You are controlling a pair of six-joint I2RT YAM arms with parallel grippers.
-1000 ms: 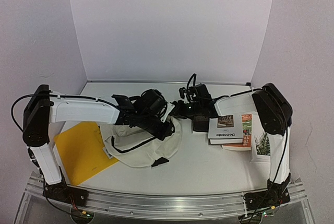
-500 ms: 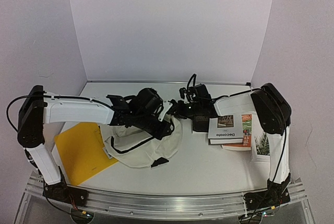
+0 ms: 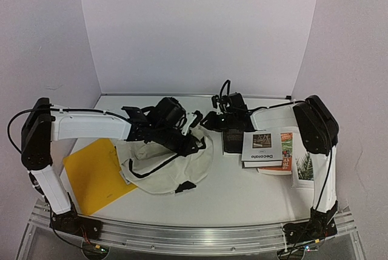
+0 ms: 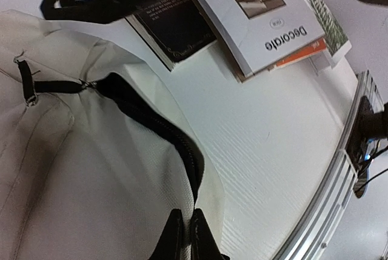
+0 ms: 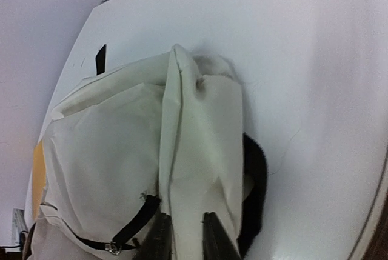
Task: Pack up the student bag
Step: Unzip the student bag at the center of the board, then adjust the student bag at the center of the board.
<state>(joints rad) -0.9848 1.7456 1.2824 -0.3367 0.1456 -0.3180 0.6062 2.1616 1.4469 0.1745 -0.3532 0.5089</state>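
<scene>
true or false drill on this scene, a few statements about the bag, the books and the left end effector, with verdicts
1. The cream fabric backpack lies on the white table. True.
2. The white book titled Decorate is inside the backpack. False: it lies outside the bag, on the table's right side, atop an orange-covered book.
3. A flat yellow folder lies left of the backpack. True.
4. The left end effector hangs wide open over the books. False: it is shut on the backpack's black zipper trim.
</scene>
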